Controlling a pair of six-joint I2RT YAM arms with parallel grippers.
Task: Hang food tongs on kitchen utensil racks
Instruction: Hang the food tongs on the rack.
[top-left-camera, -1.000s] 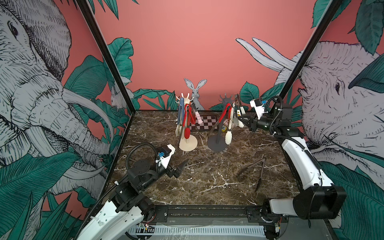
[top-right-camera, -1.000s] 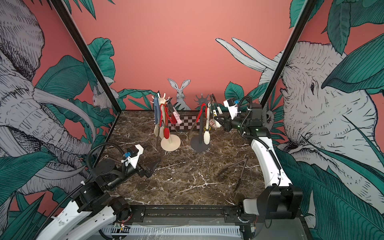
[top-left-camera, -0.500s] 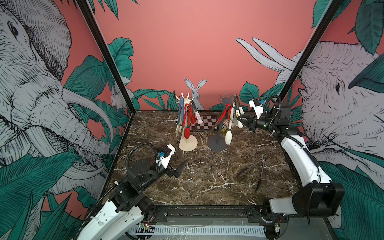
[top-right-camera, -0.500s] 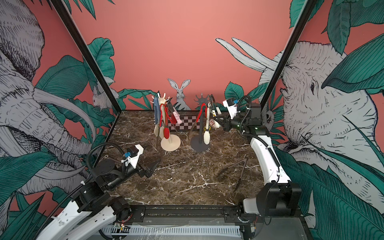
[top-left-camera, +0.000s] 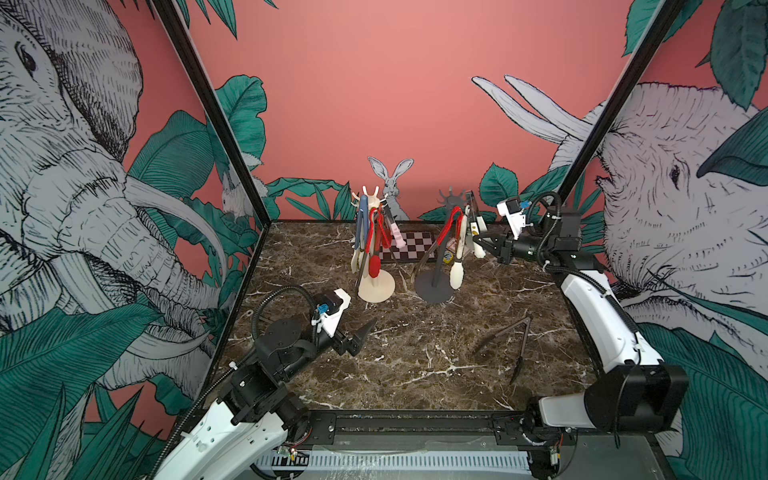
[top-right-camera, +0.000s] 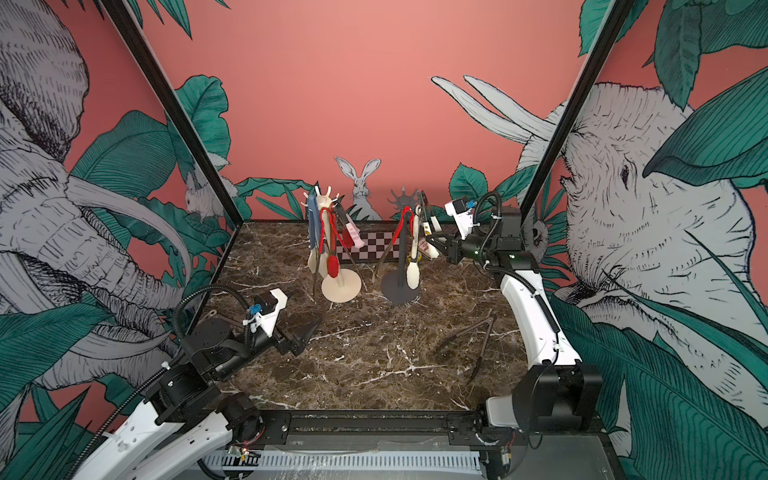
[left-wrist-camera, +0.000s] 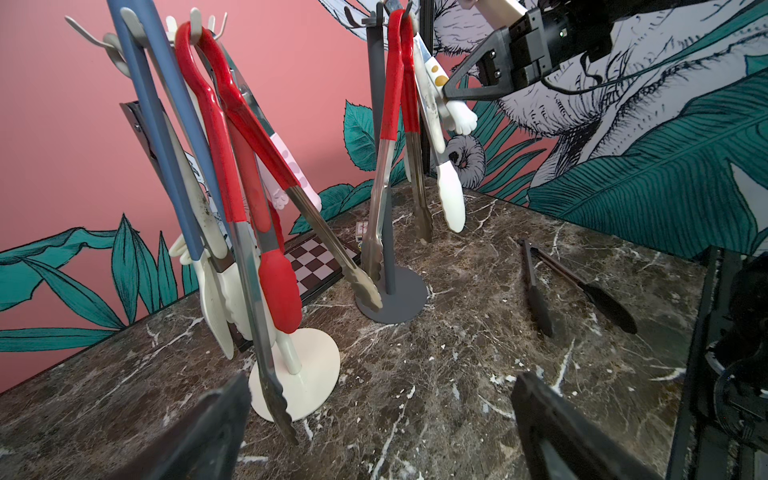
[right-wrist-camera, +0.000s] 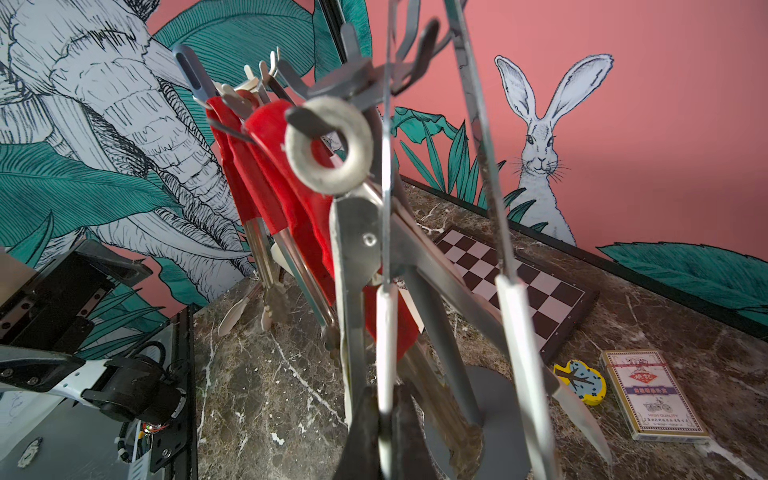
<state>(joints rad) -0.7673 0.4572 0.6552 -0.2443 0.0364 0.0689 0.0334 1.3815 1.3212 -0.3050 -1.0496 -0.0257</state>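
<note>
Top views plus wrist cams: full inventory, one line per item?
cream rack: one, back of the table.
dark grey rack: one, beside the cream rack.
tongs on cream rack: about four; blue, red, red-handled metal, pink-tipped; hanging.
tongs on grey rack: two; red-handled metal, cream-tipped; hanging.
white-tipped tongs: one, metal arms, at the grey rack's crown; whether hooked is unclear.
black tongs: one, flat on the table, right side.
checkered board: one, black-white, behind the racks.
yellow clock-shaped piece, card box: one each, behind the grey rack.
left gripper: open, empty, low over the table.
right gripper: shut on the white-tipped tongs.
</note>
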